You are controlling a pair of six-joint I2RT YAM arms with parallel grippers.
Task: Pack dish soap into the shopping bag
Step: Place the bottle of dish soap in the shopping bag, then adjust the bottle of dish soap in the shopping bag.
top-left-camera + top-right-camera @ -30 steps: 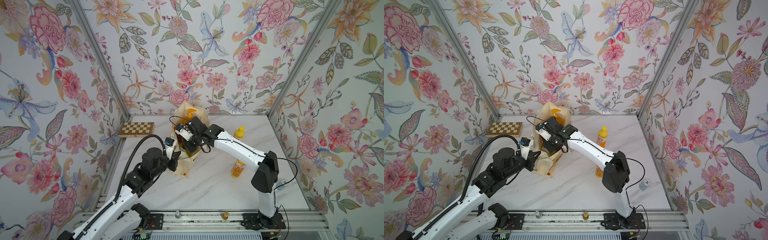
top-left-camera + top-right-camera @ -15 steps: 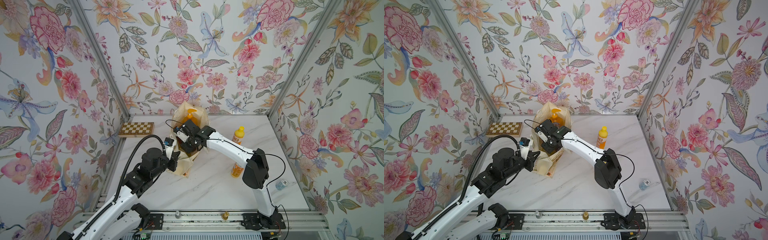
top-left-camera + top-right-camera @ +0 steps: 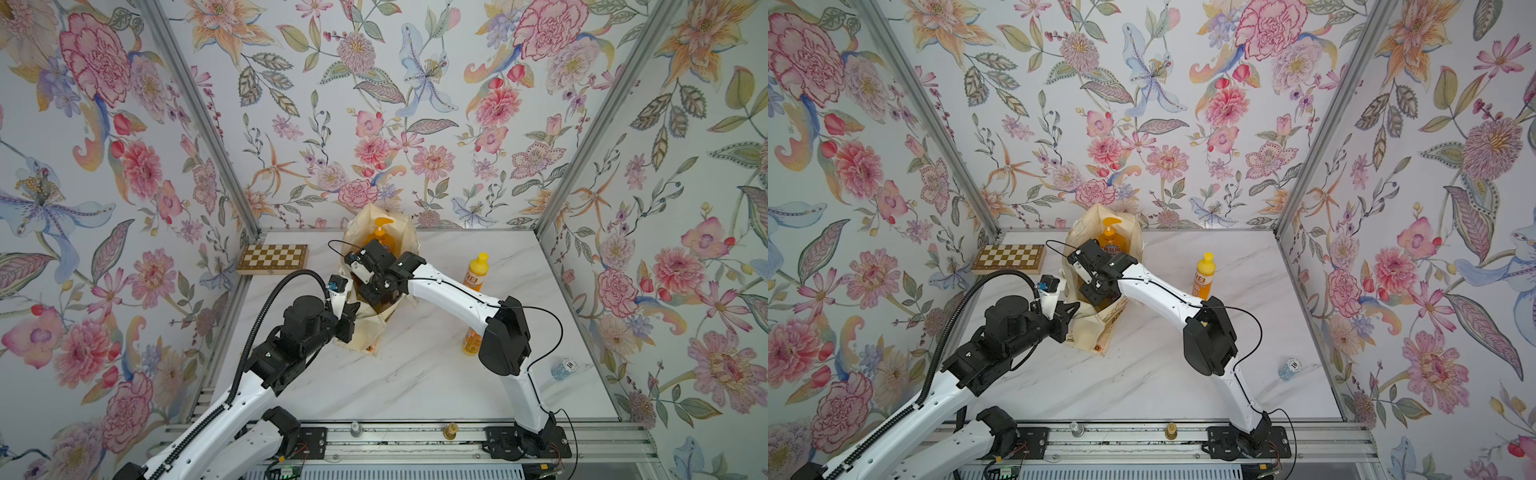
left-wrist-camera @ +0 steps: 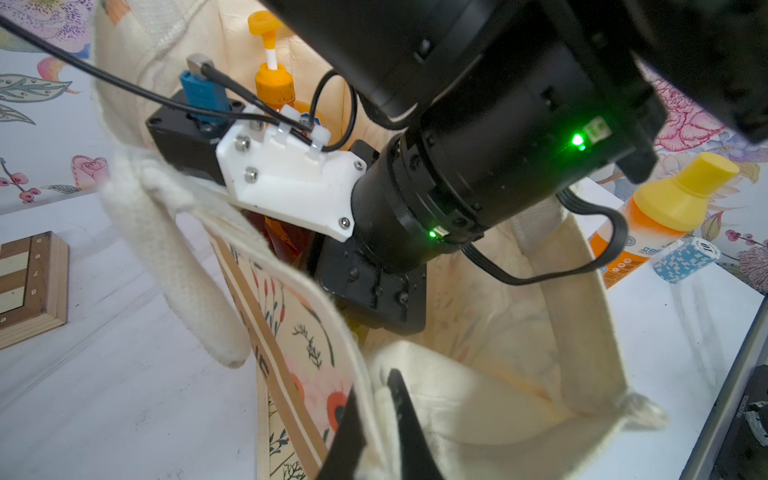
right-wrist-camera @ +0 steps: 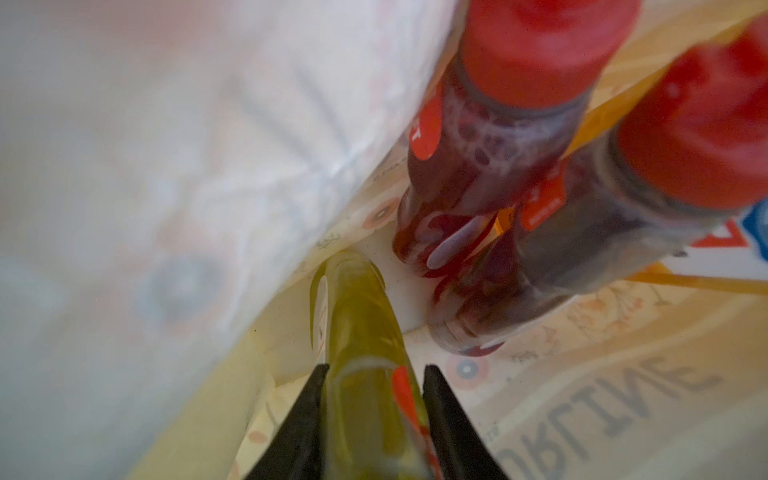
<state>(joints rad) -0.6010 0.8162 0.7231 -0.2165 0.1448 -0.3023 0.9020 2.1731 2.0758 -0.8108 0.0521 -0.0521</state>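
- our right gripper (image 5: 376, 370) is down inside the bag (image 3: 368, 332), jaws pressed against both sides of the green bottle (image 5: 357, 299), so we read that as a grip
- the bottle's long axis runs straight out from the jaws toward the bag floor, base close to it
- tight spot: bag wall on one side, red bottles (image 5: 478, 166) just beside on the other, pump bottle (image 3: 380, 237) at the back
- left gripper (image 4: 374, 386) is clamped on the bag rim, holding the mouth open
- we'd guess: let go, then back out straight along that axis
- two yellow-capped bottles (image 3: 476, 272) wait on the table (image 3: 415, 374), closer to the right gripper
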